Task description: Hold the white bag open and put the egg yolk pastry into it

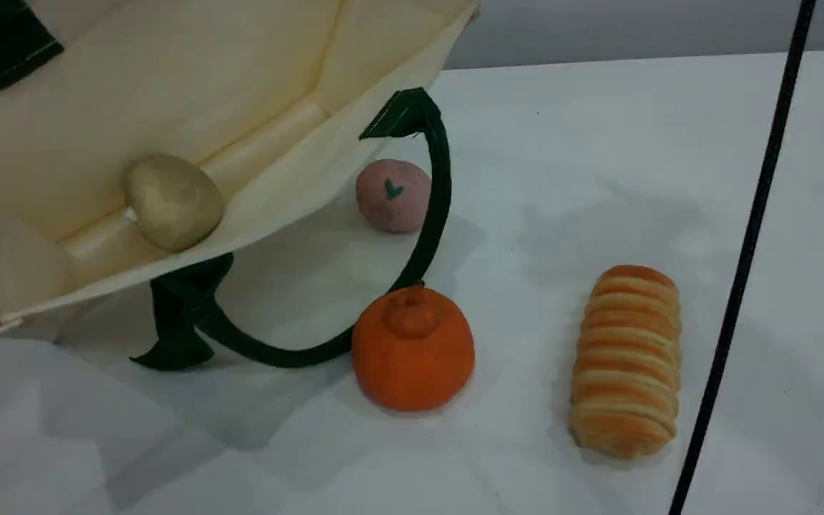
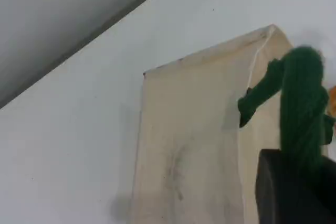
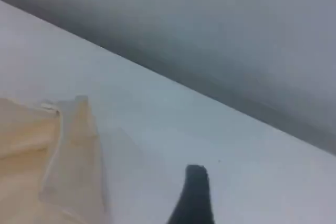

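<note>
The white bag (image 1: 190, 93) hangs lifted at the top left of the scene view, mouth open toward the table. The egg yolk pastry (image 1: 172, 202), a pale tan dome, rests inside it just behind the lower lip. One green handle (image 1: 435, 207) droops in a loop down to the table. In the left wrist view my left gripper (image 2: 294, 179) is shut on the other green handle (image 2: 302, 98), with the bag's cloth (image 2: 194, 140) hanging beyond. My right gripper shows one dark fingertip (image 3: 194, 198) over bare table beside the bag's edge (image 3: 63, 150), open and empty.
A pink ball with a green mark (image 1: 393, 194) lies under the bag's lip. An orange fruit (image 1: 413, 348) touches the drooping handle. A striped golden bread roll (image 1: 627, 360) lies to the right. A black cable (image 1: 748, 250) crosses the right side.
</note>
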Robot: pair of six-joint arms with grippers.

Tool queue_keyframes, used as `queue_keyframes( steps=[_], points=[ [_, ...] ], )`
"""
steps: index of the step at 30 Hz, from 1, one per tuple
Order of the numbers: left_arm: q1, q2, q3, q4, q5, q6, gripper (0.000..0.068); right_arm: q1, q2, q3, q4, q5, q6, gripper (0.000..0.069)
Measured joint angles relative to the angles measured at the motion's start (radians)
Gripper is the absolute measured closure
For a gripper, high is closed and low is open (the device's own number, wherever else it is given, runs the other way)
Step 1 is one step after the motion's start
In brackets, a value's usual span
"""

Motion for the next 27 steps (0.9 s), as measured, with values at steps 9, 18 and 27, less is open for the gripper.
queue_keyframes(
  steps=[9, 18, 27],
  points=[
    [0.000, 0.000, 0.000, -0.003, 0.000, 0.000, 0.0537, 0.001, 0.000, 0.000, -0.007, -0.010, -0.001, 0.0122],
    [0.000, 0.000, 0.000, -0.003, -0.002, -0.003, 0.0163, 0.001, 0.001, 0.000, -0.007, -0.010, -0.003, 0.0122],
    [0.000, -0.017, 0.000, 0.005, -0.002, -0.045, 0.0101, 0.001, -0.025, 0.000, -0.007, 0.043, -0.003, 0.0122]
  ],
)
